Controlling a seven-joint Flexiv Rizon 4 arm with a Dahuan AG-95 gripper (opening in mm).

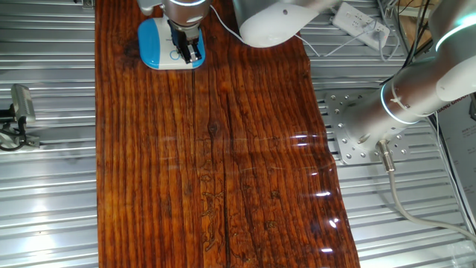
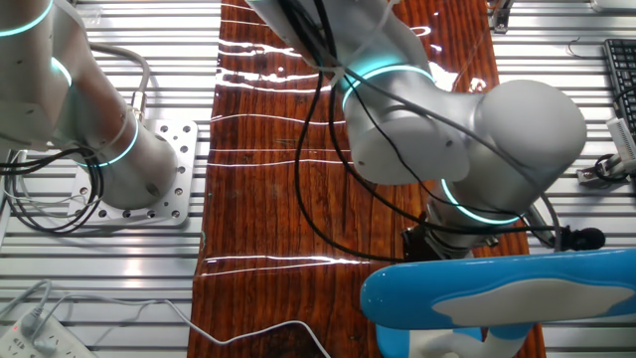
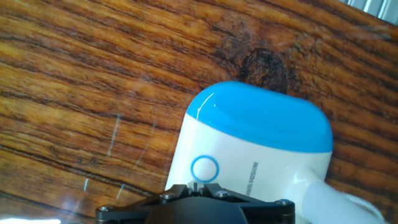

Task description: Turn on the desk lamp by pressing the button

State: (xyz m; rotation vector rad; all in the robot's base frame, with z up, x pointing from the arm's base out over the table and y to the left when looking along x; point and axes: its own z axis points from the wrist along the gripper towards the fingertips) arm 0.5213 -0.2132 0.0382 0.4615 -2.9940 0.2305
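Note:
The desk lamp's base (image 1: 158, 39) is a rounded white square with blue ends at the far left of the wooden table (image 1: 223, 164). My gripper (image 1: 186, 50) hangs straight over its near right part. In the hand view the base (image 3: 261, 124) fills the lower right, and the button (image 3: 204, 168) is a small ring just ahead of my gripper (image 3: 199, 185). The fingertips meet with no gap and hold nothing. Whether they touch the base is unclear. In the other fixed view the lamp's blue and white head (image 2: 497, 283) hides much of the base and my fingers.
A white power strip (image 1: 361, 22) lies off the table at the back right; it also shows in the other fixed view (image 2: 30, 333). The arm's mounting plate (image 1: 357, 126) sits right of the table. Ribbed metal surrounds the table.

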